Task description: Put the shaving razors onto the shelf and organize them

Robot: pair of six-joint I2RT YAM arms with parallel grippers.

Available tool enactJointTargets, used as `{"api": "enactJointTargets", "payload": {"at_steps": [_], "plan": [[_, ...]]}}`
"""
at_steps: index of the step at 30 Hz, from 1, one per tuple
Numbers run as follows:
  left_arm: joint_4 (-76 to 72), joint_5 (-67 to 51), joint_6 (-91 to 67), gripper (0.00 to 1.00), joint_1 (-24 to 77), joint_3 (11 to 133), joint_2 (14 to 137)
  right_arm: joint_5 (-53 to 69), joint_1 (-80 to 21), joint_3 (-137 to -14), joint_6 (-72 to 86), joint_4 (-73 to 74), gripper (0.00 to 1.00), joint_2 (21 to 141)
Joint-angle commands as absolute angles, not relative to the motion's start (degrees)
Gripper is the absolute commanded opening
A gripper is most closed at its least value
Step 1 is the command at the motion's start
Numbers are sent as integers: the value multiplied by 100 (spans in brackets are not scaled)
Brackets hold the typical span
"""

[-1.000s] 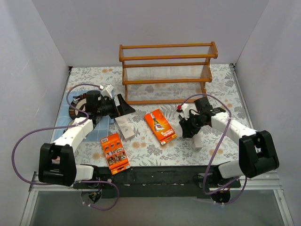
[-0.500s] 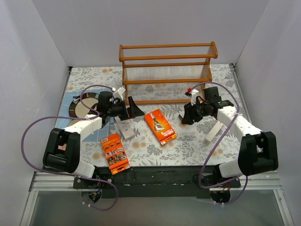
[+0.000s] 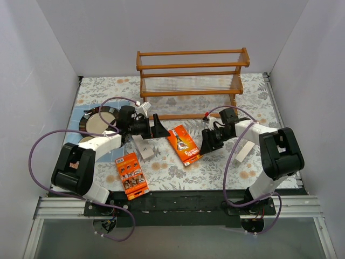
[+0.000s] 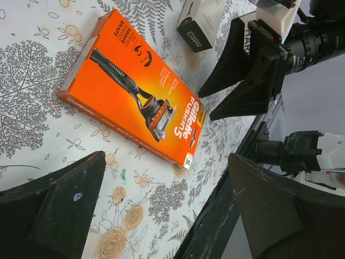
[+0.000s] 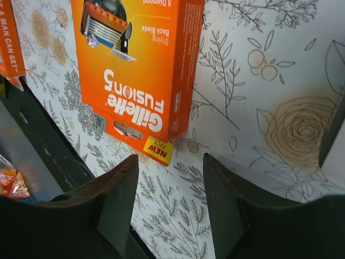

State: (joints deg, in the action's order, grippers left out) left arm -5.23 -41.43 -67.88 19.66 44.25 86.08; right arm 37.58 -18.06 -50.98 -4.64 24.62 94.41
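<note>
The wooden shelf (image 3: 191, 81) stands at the back, with nothing on its rods. One orange razor pack (image 3: 184, 144) lies mid-table and also shows in the left wrist view (image 4: 135, 89) and the right wrist view (image 5: 135, 65). A second orange pack (image 3: 131, 175) lies near the front edge. A white box (image 3: 143, 145) lies left of the middle pack, and another white box (image 3: 243, 152) lies at the right. My left gripper (image 3: 159, 128) (image 4: 166, 159) is open and empty, just left of the middle pack. My right gripper (image 3: 206, 144) (image 5: 171, 159) is open and empty at the pack's right end.
A round cream dish with a dark rim (image 3: 98, 120) lies at the left beside my left arm. A white box with a dark end (image 4: 197, 21) lies next to the right gripper's fingers. The black front rail (image 3: 178, 198) borders the table.
My left gripper has moved right, toward the middle orange pack. My right gripper swung up toward the shelf, then down-left to the pack's right end. The right white box now lies farther right.
</note>
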Motion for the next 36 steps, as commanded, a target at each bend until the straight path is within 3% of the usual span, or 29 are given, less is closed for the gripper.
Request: {"api": "enactJointTargets", "payload": {"at_steps": [1,13,21,26,33,36], "plan": [[-396,-4236,-6513,97,1995,4605,8613,4315,-1802,-5396,-177,2110,59,9799],[-966,-4702,-6960,97,1986,4351,8815,4553,-1626,-5168,307,1942,59,10485],[-1073,-4527,-7426,97,2127,4201,8676,4017,-1494,-4791,632,2093,59,10065],[-905,-4167,-7532,83,2364,4122,8412,3779,-1503,-4457,1062,1864,53,9914],[-721,-3368,-7936,78,2874,3876,8095,4386,-1670,-4368,2434,370,52,10186],[-555,-3174,-8217,73,2874,3920,8156,4429,-1758,-4386,2663,132,41,10353]]}}
